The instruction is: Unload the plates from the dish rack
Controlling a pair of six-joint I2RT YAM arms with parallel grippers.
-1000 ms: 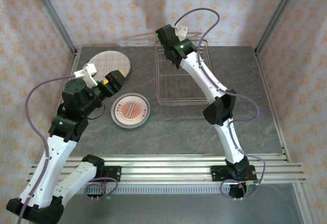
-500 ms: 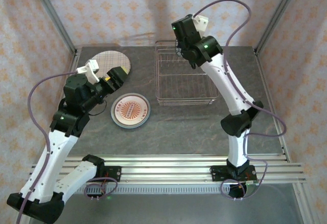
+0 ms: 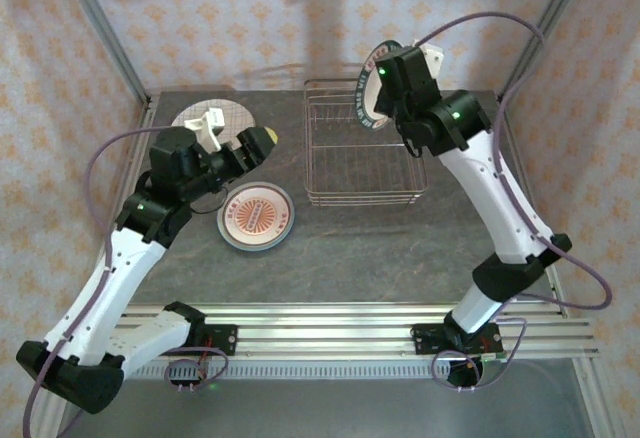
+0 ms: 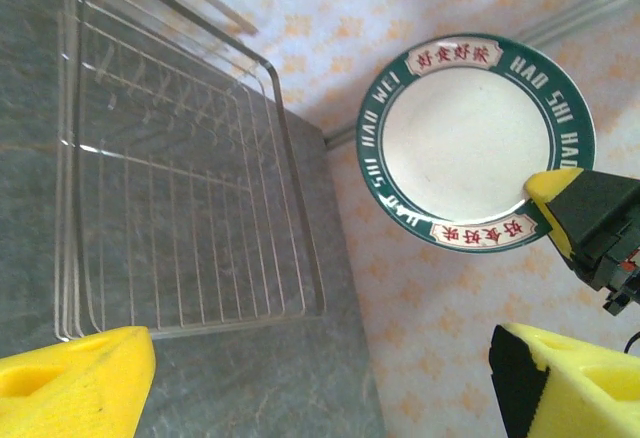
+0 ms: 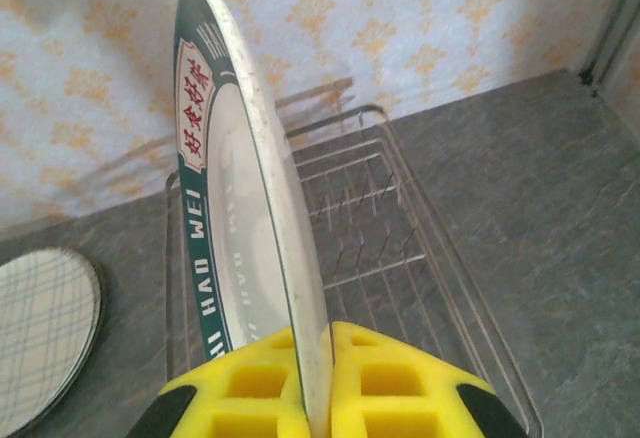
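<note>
**Top view.** The dish rack [image 3: 365, 153] stands on the far middle of the grey table [image 3: 400, 258]. Its wire floor and tines show bare across the whole basket. The right gripper [image 3: 388, 86] is raised over the rack's far right corner, clamped on a green-rimmed plate [image 3: 370, 98] that is held on edge. A plaid plate [image 3: 195, 116] lies flat at the far left of the table, partly covered by the left arm. A red-marked plate [image 3: 256, 217] lies flat nearer, just left of the rack's near left corner and apart from it. The left gripper [image 3: 252, 146] hovers between these two plates with its fingers apart.

**Left wrist view.** The gripper's own two yellow fingers [image 4: 75, 383] stand wide apart at the lower corners, with bare table between them. The rack lies at the left, showing wires only. The green-rimmed plate hangs face-on at the right against the patterned wall, apart from the rack. It has a white centre, with red characters and white lettering on its rim. A yellow finger of the right gripper grips its lower right rim.

**Right wrist view.** The green-rimmed plate stands upright and edge-on, its rim pinched between the two yellow fingers [image 5: 390, 393]. The rack lies behind and below it, not touching. The plaid plate lies flat on the table at the left edge.
</note>
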